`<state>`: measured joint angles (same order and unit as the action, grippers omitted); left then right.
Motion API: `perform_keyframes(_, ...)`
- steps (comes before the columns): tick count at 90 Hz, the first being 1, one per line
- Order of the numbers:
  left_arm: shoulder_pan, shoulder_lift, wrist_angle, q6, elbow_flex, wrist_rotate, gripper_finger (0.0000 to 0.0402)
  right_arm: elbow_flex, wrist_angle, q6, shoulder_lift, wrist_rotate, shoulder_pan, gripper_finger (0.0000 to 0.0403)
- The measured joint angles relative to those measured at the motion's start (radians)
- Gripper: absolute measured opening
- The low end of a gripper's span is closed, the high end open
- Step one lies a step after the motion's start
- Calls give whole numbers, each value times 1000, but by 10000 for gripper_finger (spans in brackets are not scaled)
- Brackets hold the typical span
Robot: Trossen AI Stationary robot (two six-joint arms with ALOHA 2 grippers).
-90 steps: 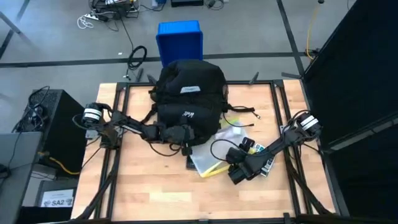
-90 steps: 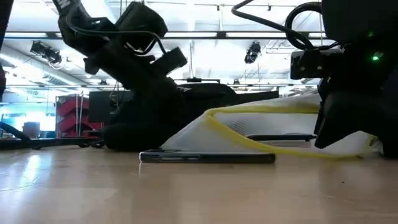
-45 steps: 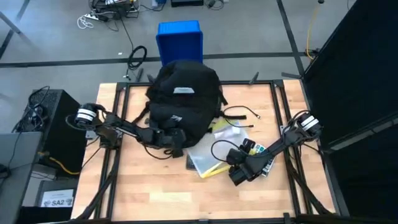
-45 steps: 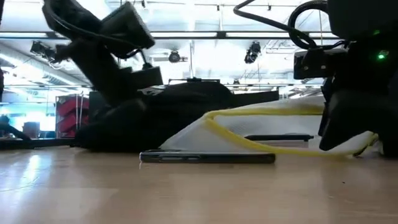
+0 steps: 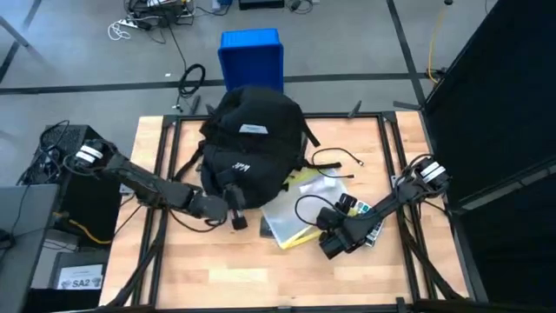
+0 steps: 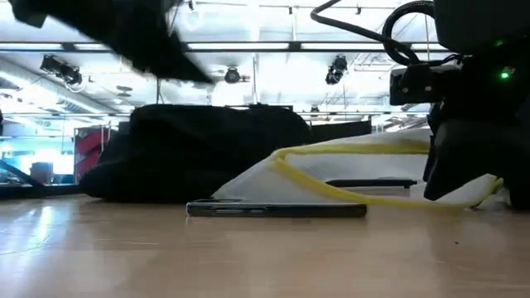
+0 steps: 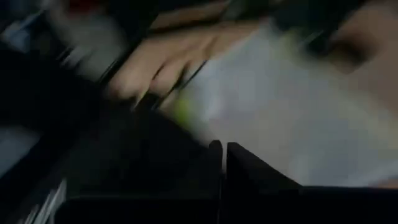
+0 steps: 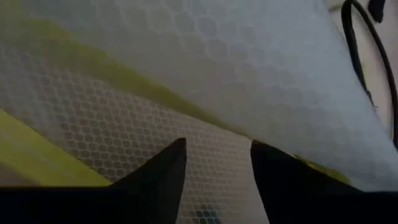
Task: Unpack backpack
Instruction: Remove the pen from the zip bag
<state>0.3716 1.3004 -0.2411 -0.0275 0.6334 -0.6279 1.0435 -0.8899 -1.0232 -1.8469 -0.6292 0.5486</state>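
- High view: the large rounded black fabric backpack (image 5: 250, 156) with a small white label lies at the far middle of the wooden table (image 5: 174, 269), in front of a blue plastic box (image 5: 251, 54) on the floor beyond the table. The left gripper (image 5: 234, 205) sits at the backpack's near edge. A white mesh pouch with yellow trim (image 5: 300, 209) lies just beside the backpack, a thin black cable (image 5: 334, 158) past it. The right gripper (image 5: 323, 228) rests on the pouch's near right corner, beside a small printed packet (image 5: 372, 228).
- Low view: the backpack is a low dark mound on the tabletop. A flat dark slab-like device (image 6: 276, 209) lies in front of the pouch. The right arm stands at the right edge.
- Left wrist view: blurred; the dark fingers (image 7: 249, 177) stand nearly together with a thin slit between, clamping nothing visible.
- Right wrist view: the fingers (image 8: 158, 174) are spread apart over the honeycomb mesh; whether they pinch it cannot be told.
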Motion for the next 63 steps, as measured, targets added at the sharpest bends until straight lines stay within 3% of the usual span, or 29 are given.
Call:
perform_keyframes(6, 1, 21, -134, 89, 0, 63, 0, 0, 5, -12, 0, -2, -5, 156)
perform_keyframes(18, -45, 76, -260, 185, 5, 70, 0, 0, 39, -25, 0, -6, -8, 164)
perform_keyframes(24, -83, 107, -265, 194, 23, 84, 0, 0, 50, -23, 0, -6, -8, 169)
perform_keyframes(63, -386, 434, -186, 188, 258, 424, 0, 0, 108, -66, 0, -8, 13, 180)
